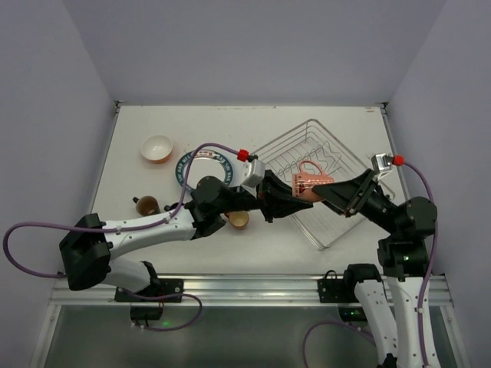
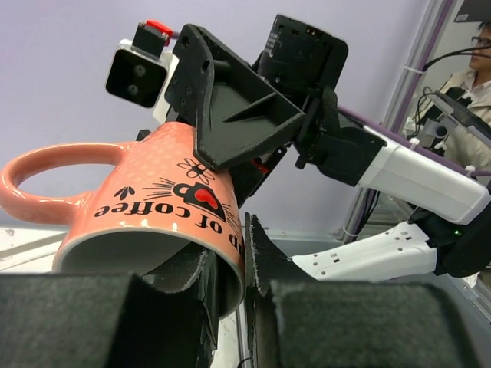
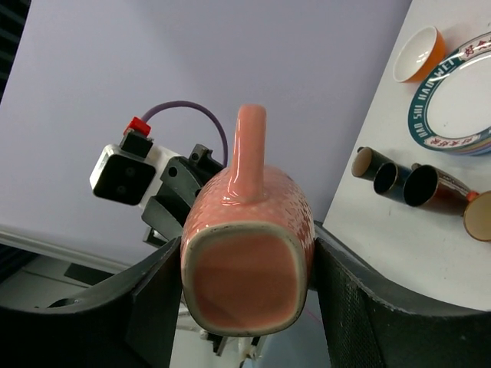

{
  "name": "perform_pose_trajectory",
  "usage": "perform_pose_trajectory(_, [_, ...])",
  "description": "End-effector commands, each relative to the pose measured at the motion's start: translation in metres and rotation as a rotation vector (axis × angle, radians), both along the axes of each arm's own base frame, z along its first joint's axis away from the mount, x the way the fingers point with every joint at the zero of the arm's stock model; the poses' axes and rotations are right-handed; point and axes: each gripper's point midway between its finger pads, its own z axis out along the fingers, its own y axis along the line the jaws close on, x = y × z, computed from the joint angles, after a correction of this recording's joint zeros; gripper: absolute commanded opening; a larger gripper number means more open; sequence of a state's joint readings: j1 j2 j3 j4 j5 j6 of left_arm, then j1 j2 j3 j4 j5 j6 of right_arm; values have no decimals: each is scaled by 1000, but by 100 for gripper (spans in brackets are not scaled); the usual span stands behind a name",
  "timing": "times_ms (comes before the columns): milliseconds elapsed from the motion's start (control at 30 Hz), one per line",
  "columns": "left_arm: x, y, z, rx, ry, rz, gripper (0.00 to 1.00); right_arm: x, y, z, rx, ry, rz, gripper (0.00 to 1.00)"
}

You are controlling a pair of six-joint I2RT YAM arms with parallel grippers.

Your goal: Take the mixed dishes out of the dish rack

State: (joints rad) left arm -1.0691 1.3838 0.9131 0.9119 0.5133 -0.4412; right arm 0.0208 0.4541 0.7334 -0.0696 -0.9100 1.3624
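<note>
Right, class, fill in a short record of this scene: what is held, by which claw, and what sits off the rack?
Held item: pink mug, in the air over the rack
Right claw: letting go of the mug's body near its base
Left claw: closed on the mug's rim
On the table: bowl, patterned plate, small cups

Glossy ceramic mug (image 3: pixel 245 253), shiny metal wire rack (image 1: pixel 281 136)
</note>
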Motion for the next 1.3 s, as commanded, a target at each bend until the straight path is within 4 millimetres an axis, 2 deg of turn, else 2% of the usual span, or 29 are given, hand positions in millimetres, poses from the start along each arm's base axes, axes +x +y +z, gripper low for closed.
perform_pose_trajectory(0, [-3, 1, 24, -48, -44, 34, 0, -12, 5, -3, -66, -11, 60, 58])
perform_pose_trajectory(33, [0, 2, 21, -24, -45, 58, 0, -4, 3, -6, -84, -2, 26, 80])
perform_pose_trajectory(67, [7, 1, 5, 52, -9, 95, 0, 2, 1, -12, -131, -34, 0, 99])
perform_pose_trajectory(133, [11, 9, 3, 107, -14, 142, 0, 17, -6, -28, -182, 17, -72, 99])
perform_pose_trajectory(167, [17, 11, -19, 208, 27, 177, 0, 23, -8, -34, -216, 4, -84, 99])
perform_pose_trajectory(233, [22, 23, -30, 291, 41, 231, 0, 29, -10, -41, -249, 11, -105, 99])
perform_pose_trajectory(267, [26, 31, -54, 395, 81, 270, 0, 37, -16, -46, -292, -1, -153, 99])
perform_pose_trajectory(300, [27, 40, -57, 425, 93, 298, 0, 40, -20, -53, -322, 19, -178, 99])
perform_pose_trajectory(333, [27, 45, -64, 464, 118, 316, 0, 42, -25, -50, -348, 5, -216, 99])
perform_pose_trajectory(367, [28, 58, -87, 572, 166, 351, 0, 53, -39, -54, -413, -6, -312, 99])
perform_pose_trajectory(400, [27, 64, -91, 610, 191, 361, 0, 54, -48, -62, -457, 22, -355, 99])
perform_pose_trajectory(467, [23, 81, -109, 744, 263, 388, 0, 59, -68, -63, -559, -4, -459, 99])
perform_pose_trajectory(500, [24, 87, -118, 796, 296, 414, 0, 64, -87, -71, -622, 38, -560, 99])
perform_pose_trajectory(533, [23, 94, -125, 839, 362, 444, 0, 65, -95, -71, -653, 41, -600, 99])
perform_pose_trajectory(567, [24, 109, -138, 924, 409, 497, 0, 65, -103, -74, -694, 39, -630, 99])
perform_pose_trajectory(600, [22, 113, -148, 967, 472, 519, 0, 66, -111, -76, -722, 50, -666, 99])
perform_pose_trajectory(667, [19, 133, -168, 1067, 539, 582, 0, 67, -114, -79, -744, 51, -675, 99])
perform_pose_trajectory(733, [16, 143, -178, 1104, 605, 621, 0, 69, -114, -81, -751, 56, -669, 99])
perform_pose_trajectory(867, [21, 181, -211, 1253, 656, 799, 0, 72, -113, -84, -763, 57, -657, 99])
perform_pose_trajectory(933, [17, 187, -233, 1328, 682, 809, 0, 72, -113, -86, -767, 56, -649, 99])
perform_pose_trajectory(1000, [12, 182, -252, 1368, 704, 780, 0, 73, -114, -88, -781, 55, -652, 99])
perform_pose_trajectory(1067, [10, 160, -255, 1332, 717, 699, 0, 75, -116, -88, -784, 53, -665, 99])
perform_pose_trajectory(1100, [10, 156, -266, 1372, 723, 695, 0, 76, -116, -91, -785, 57, -660, 99])
perform_pose_trajectory(1133, [12, 152, -265, 1379, 719, 695, 0, 77, -115, -92, -788, 58, -656, 99])
perform_pose_trajectory(1267, [9, 156, -290, 1484, 719, 718, 0, 75, -114, -94, -803, 56, -634, 99])
